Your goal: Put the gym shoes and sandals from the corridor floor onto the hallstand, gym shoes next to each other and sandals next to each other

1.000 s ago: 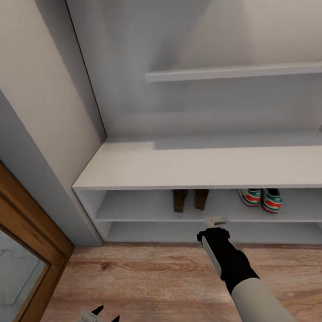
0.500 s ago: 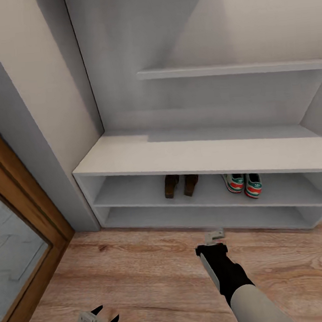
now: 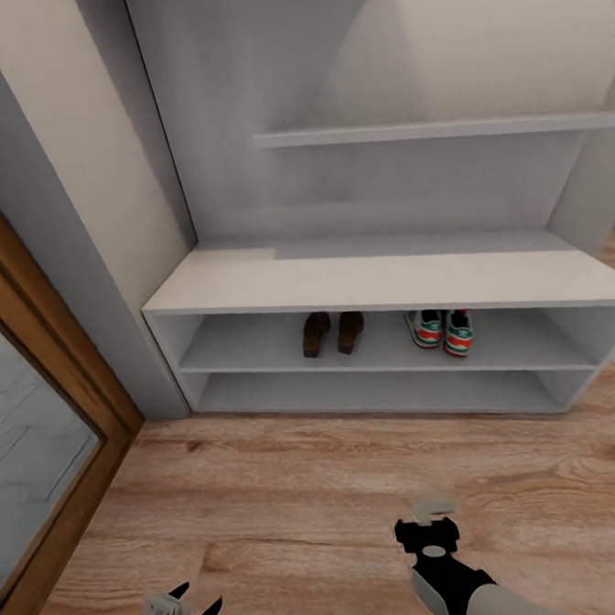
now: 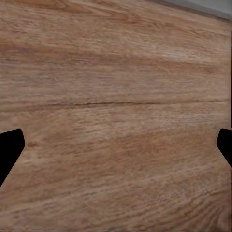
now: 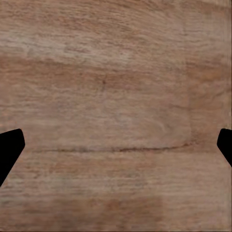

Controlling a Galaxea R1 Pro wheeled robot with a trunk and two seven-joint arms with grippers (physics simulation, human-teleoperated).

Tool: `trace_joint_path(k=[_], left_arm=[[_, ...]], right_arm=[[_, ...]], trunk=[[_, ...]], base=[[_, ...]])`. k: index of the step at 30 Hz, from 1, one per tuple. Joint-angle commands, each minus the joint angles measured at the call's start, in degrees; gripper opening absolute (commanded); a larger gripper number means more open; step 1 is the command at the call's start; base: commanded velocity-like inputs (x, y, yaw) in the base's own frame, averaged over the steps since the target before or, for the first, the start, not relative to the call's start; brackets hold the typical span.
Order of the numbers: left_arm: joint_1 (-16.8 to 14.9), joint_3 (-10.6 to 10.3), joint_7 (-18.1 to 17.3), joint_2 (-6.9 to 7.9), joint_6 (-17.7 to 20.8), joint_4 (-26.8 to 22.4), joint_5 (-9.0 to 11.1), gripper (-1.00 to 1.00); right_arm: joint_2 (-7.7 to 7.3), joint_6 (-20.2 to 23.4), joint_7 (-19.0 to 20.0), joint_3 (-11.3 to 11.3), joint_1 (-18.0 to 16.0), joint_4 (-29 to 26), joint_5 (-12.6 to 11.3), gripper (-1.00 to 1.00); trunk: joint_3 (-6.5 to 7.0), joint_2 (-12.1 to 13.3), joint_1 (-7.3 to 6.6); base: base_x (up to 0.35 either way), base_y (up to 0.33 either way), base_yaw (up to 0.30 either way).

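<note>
The two brown sandals (image 3: pixel 332 333) stand side by side on the upper tier of the light grey hallstand (image 3: pixel 388 279). The two white gym shoes (image 3: pixel 440 331), heels outward, sit together just to their right on the same tier. My right gripper (image 3: pixel 431 522) hangs over the corridor floor (image 3: pixel 293 492) well in front of the rack, pointing down. In the right wrist view, the right gripper (image 5: pixel 116 150) is open, with bare planks between its fingers. My left gripper (image 3: pixel 194 609) is low at the near left. In the left wrist view, the left gripper (image 4: pixel 116 150) is open over the floor.
A wooden door frame with a glass panel (image 3: pixel 41 436) runs along the left. A grey wall corner (image 3: pixel 112 266) stands between it and the rack. A floating shelf (image 3: pixel 442 130) hangs above the bench top. The bench's lowest tier (image 3: pixel 369 393) holds nothing.
The view has drawn back from the rack, so more of its right end shows. My right arm has pulled away from the shelf front toward me. The shoes have stayed put.
</note>
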Motion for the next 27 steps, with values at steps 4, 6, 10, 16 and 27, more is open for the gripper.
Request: trace_joint_path(k=[4, 6, 10, 16, 27], left_arm=[[0.1, 0.4, 0.9, 0.14, -0.2, 0.1, -0.2, 1.00], [0.1, 0.4, 1.6, 0.20, -0.2, 0.1, -0.2, 1.00], [0.1, 0.3, 3.2, 0.27, -0.2, 0.1, -0.2, 1.00], [1.0, 0.5, 4.8, 0.60, -0.2, 0.0, -0.1, 1.00], [1.3, 1.1, 5.5, 0.89, -0.3, -0.5, 0.1, 1.00]], right_arm=[[-3.35, -7.4, 5.1, 0.4, 0.2, 5.4, 0.6, 1.00], [-4.01, -7.8, 6.7, 0.4, 0.2, 5.7, 0.6, 1.00], [-5.78, -8.2, 9.8, 0.4, 0.7, 6.0, 0.7, 1.00], [-8.24, -8.6, 11.8, 0.4, 2.7, 6.1, 0.5, 1.00], [-8.35, -8.6, 11.7, 0.4, 4.8, 6.1, 0.4, 1.00]], trunk=[[-0.04, 0.0, -0.04], [-0.04, 0.0, -0.04], [-0.04, 0.0, -0.04], [-0.04, 0.0, -0.04], [-0.04, 0.0, -0.04]], base=[[-0.070, -0.018, 0.000], [-0.024, -0.006, 0.000], [-0.010, -0.003, 0.000], [-0.001, 0.000, 0.000], [0.000, 0.000, 0.000]])
